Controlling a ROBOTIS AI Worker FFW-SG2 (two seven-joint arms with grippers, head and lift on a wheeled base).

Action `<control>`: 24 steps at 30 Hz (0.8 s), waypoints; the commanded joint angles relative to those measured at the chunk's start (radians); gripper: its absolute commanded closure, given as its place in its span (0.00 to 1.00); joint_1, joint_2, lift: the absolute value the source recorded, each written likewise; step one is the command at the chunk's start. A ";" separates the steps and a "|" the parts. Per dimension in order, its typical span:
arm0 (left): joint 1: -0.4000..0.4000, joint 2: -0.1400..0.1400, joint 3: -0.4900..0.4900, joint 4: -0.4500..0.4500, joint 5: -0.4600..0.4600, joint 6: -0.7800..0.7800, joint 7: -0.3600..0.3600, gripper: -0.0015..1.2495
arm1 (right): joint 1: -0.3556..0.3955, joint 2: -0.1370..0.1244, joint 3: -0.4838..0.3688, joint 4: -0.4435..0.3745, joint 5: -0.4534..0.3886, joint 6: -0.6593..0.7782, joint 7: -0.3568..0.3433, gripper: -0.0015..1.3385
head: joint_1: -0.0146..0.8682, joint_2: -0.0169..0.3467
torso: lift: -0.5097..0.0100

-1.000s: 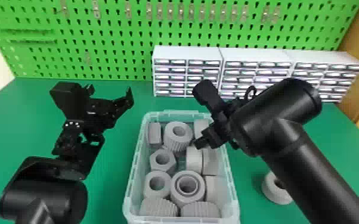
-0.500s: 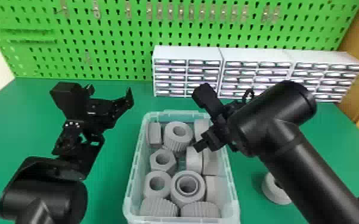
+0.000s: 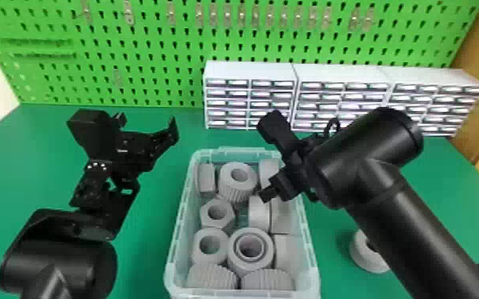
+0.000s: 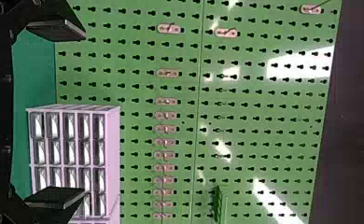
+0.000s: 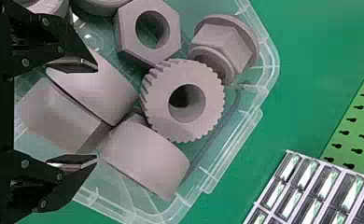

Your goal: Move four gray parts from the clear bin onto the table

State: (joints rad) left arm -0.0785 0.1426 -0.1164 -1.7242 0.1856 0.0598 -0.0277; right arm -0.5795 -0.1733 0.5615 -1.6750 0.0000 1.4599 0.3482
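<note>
Parts (image 3: 234, 190) lie in the bin (image 3: 182, 206), cabinets (image 3: 342, 75) behind, another part (image 3: 364, 256) at right.

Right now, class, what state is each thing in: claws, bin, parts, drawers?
Left claw, open, empty
Right claw, open, over the bin
Bin, lidless, holding parts
Hex nut, in bin, ungripped
Far gear, in bin, ungripped
Loose part, on table
Drawers, apparently shut

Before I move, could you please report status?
Right hand open above clear bin, gray nuts and gears inside. Left hand open. One gray part on table, partly behind right arm.
</note>
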 commanded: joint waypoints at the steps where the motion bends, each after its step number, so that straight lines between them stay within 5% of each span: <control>1: 0.000 0.000 0.000 0.000 0.000 0.000 0.000 0.09 | -0.002 0.000 0.001 0.000 0.000 -0.003 0.000 0.42 | 0.79 0.12 | 0.89; 9: 0.000 0.000 0.000 0.000 0.000 0.000 0.000 0.09 | -0.013 -0.002 0.028 0.015 0.000 -0.038 0.018 0.40 | 0.79 0.12 | 0.89; 14: -0.001 0.000 0.000 0.001 0.000 0.000 0.000 0.09 | -0.037 0.002 0.077 0.061 0.046 -0.075 0.092 0.39 | 0.79 0.12 | 0.89; 24: -0.001 0.000 -0.002 0.001 -0.002 0.002 0.000 0.09 | -0.080 0.017 0.140 0.163 0.063 -0.161 0.133 0.39 | 0.79 0.12 | 0.89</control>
State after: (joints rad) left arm -0.0798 0.1426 -0.1173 -1.7226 0.1844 0.0613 -0.0277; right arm -0.6421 -0.1640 0.6777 -1.5555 0.0599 1.3370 0.4799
